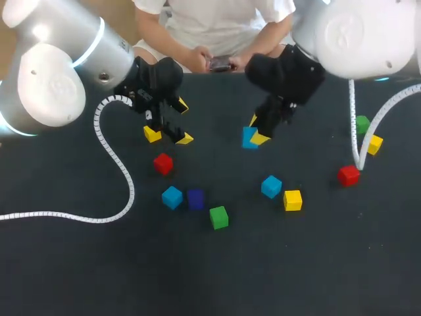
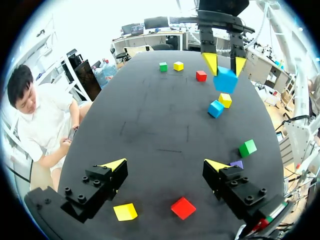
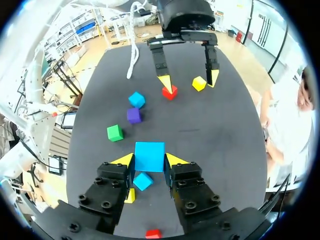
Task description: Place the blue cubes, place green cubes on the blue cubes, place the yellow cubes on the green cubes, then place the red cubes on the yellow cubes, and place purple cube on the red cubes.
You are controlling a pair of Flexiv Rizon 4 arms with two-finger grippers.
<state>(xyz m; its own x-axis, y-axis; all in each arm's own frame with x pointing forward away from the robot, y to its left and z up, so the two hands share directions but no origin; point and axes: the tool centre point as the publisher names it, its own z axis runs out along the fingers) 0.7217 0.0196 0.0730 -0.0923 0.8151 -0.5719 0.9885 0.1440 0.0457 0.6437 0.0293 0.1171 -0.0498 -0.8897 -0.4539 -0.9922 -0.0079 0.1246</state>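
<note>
Blue cube (image 3: 149, 152): clamped between the two yellow-tipped fingers of the right gripper (image 3: 150, 161), one finger on each side face. By the look of it the cube is lifted off the table (image 1: 316, 263), over the middle of its far half. Left gripper (image 2: 165, 165): fingers wide apart, nothing between them, hanging over the far left part of the table. A yellow cube (image 2: 125, 211) and a red cube (image 2: 183, 207) lie on the surface close under it, neither touched. Loose stock, mid-table: second blue cube (image 1: 172, 197) just beside the purple cube (image 1: 195, 199), with a green cube (image 1: 219, 217) near them toward the near edge; third blue cube (image 1: 271, 186) with a second yellow cube (image 1: 293, 200) just beside it. Loose stock, near the right edge: second green cube (image 1: 362, 124), third yellow cube (image 1: 375, 144) and second red cube (image 1: 348, 175). Nothing is stacked anywhere. Step in hand, as judged: the first one, laying the blue cubes as the base. Next move calls for a bare patch of table away from the loose cubes, a level descent until the held cube sits flat, then parting the fingers. Room should be left alongside for the other two blue cubes.
</note>
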